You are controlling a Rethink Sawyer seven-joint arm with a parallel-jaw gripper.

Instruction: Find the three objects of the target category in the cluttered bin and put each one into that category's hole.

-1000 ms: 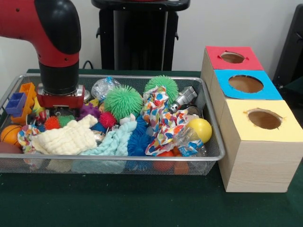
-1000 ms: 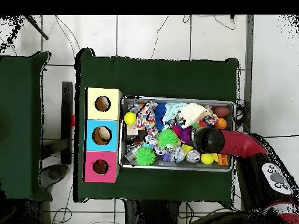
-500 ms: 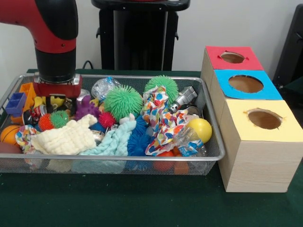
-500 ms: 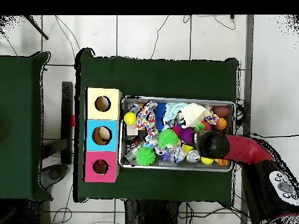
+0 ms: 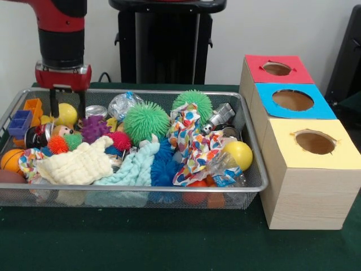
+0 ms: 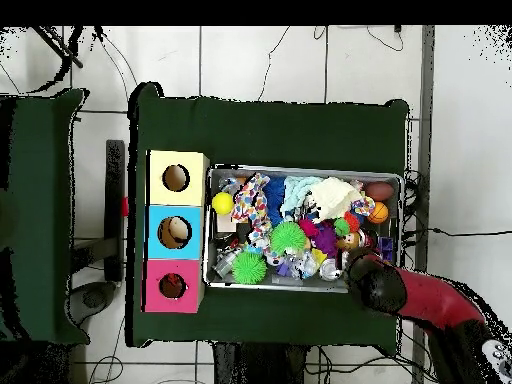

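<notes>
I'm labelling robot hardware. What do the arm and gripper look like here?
The arm is a thick round tube, red with black sections. It ends in a red block with a silver band, carrying the gripper: two thin, straight black fingers.

Gripper point(image 5: 67, 107) vertical, fingers point(image 5: 53, 105) apart, empty.

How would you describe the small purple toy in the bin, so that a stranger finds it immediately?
Look in the wire bin, at its end away from the coloured boxes. The purple spiky toy lies beside the large green spiky ball; it is the only purple item.
</notes>
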